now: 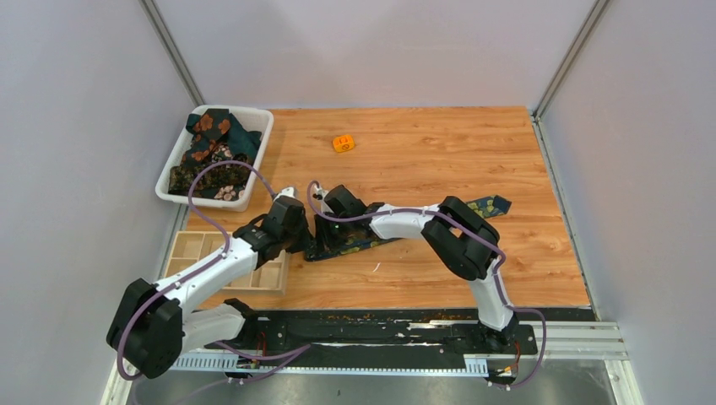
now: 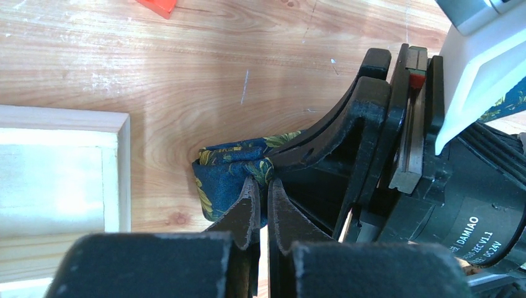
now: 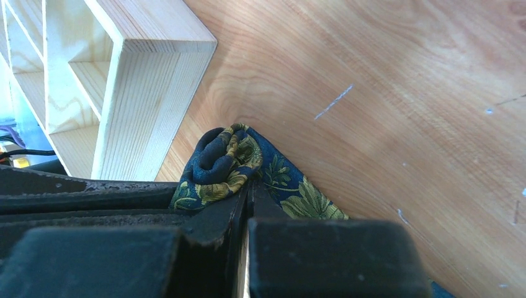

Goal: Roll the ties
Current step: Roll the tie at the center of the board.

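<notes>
1. The navy tie (image 1: 359, 243) is laid on the surface (image 1: 439, 152), running from its left end just beside the wooden tray (image 1: 194, 245) out to its pointed tip at the right, under the right arm.
2. Only the left end is curled: a small, loose coil of a turn or two is seen in the wrist views (image 3: 226, 158). The rest of the length is flat and unrolled.
3. The left pincer (image 2: 262, 186) is closed almost fully, with a fold of the coil pinched at its tips.
4. The right pincer (image 3: 248, 184) is likewise closed to a thin gap, with the same coil gripped from the other side. The two pincers sit close together, nearly touching.
5. The coil is just beside the tray's corner but is not seen touching it.
6. Progress is judged early: the first roll has been started, and most of this tie is left to wind up.
7. The other ties (image 1: 211, 148), dark green with orange blooms, are heaped unrolled in the white bin (image 1: 260, 160) at the far left. The exact count cannot be told.
8. No rolled tie is seen in the tray's compartments, as far as they show, so none is judged finished.
9. An orange cube (image 1: 343, 143) is seen well apart at the far side, not part of the job.
</notes>
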